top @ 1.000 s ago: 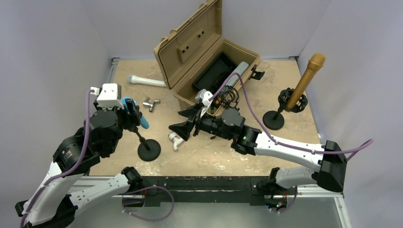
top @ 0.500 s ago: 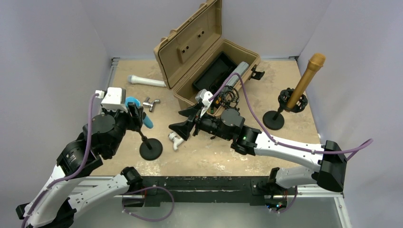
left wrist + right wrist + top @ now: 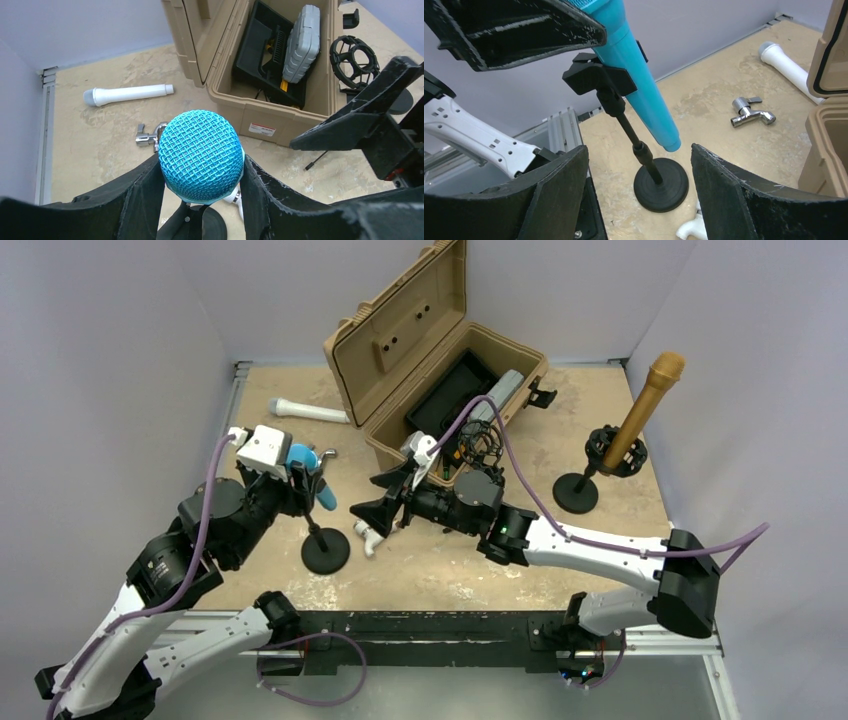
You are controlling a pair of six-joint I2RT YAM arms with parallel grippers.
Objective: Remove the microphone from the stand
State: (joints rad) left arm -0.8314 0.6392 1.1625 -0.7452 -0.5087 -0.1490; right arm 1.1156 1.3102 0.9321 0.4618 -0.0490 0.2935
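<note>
Nothing legible anywhere right now. One white sticker point(image 3: 262, 129) with a red band sits on the front wall of the tan hard case point(image 3: 227, 107), and its print is too small to read.

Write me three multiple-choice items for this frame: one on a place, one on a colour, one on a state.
1. Where does the white microphone lie?
A) on a stand
B) on the table, left of the tan case
C) inside that case

2. What colour is the microphone between the left gripper's fingers?
A) gold
B) white
C) blue

3. How is the right gripper?
A) open, holding nothing
B) shut on the stand
C) shut on a tap

Key:
1 B, it lies flat on the tabletop beside the case's lid.
2 C, the left wrist view shows the blue microphone clamped between them.
3 A, its fingers stand wide apart with nothing between them.
</note>
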